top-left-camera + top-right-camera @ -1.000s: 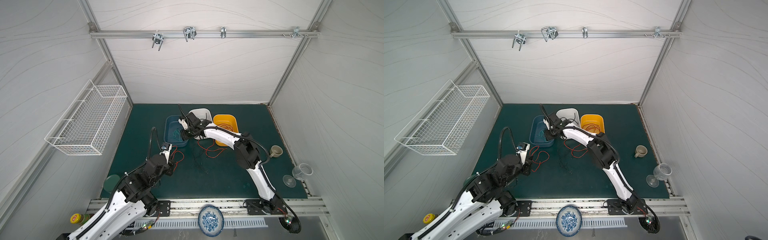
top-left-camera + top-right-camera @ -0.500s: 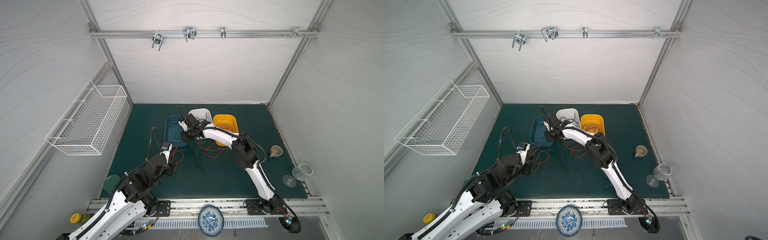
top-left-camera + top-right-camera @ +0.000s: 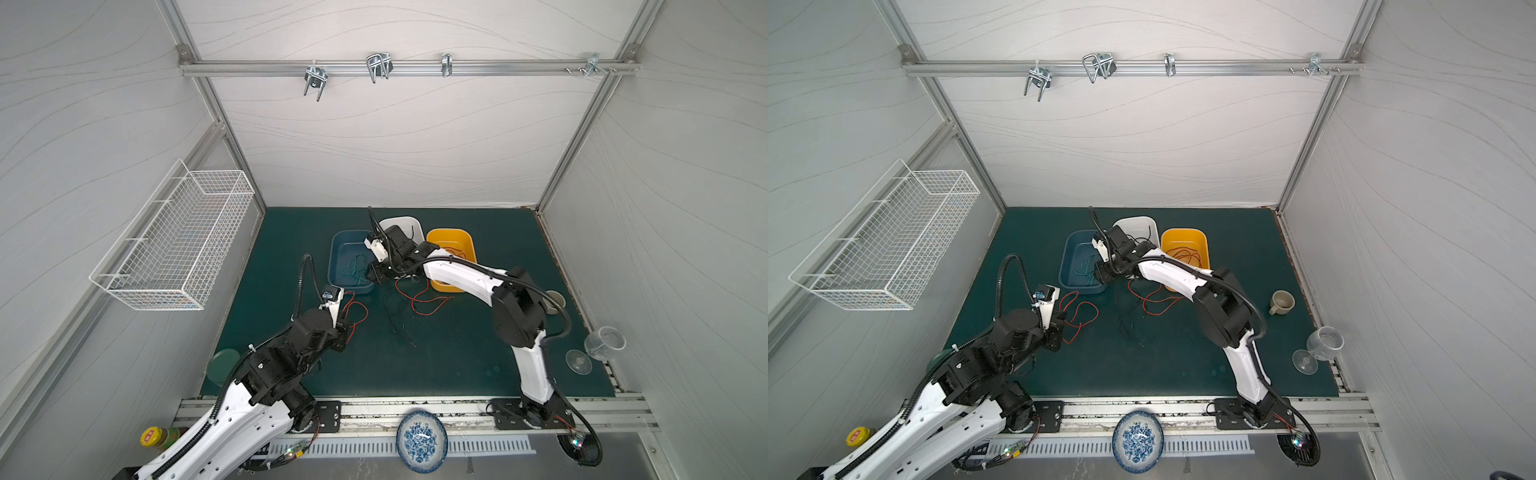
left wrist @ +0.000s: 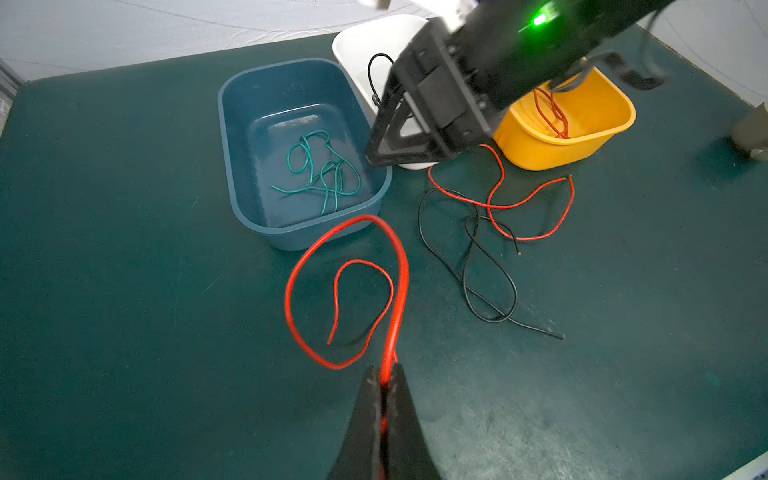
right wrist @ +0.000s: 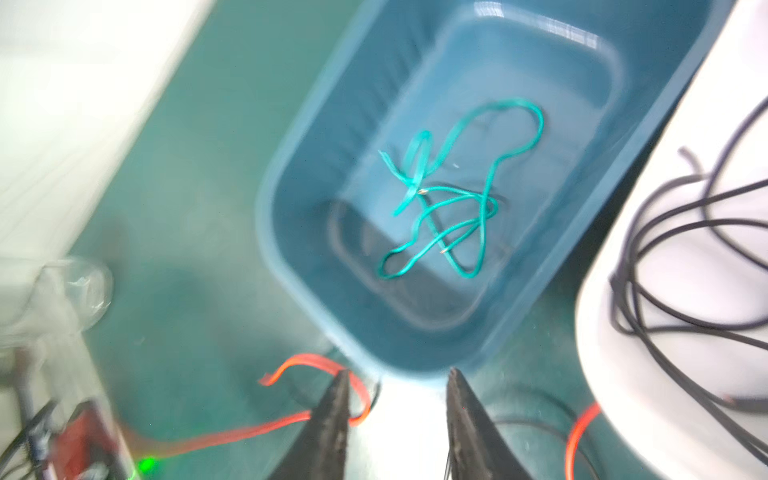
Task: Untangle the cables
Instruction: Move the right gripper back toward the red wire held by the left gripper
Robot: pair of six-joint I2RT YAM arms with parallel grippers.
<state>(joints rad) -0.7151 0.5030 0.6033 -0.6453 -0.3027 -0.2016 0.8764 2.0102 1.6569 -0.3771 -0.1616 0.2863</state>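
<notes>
Teal cables lie loose in the blue bin. My right gripper hangs open over that bin's near rim with nothing between its fingers. My left gripper is shut on a red cable that loops over the mat in front of the bin. A second red cable crosses a black cable on the mat. More black cables sit in the white bin; red ones sit in the yellow bin.
A mug stands on the mat at the right, with a glass at the right edge. A green lid lies at the front left, a blue-patterned plate on the front rail. A wire basket hangs on the left wall.
My right gripper's jaws have opened over the blue bin, and that arm has shifted slightly. The left arm and its red cable have not moved.
</notes>
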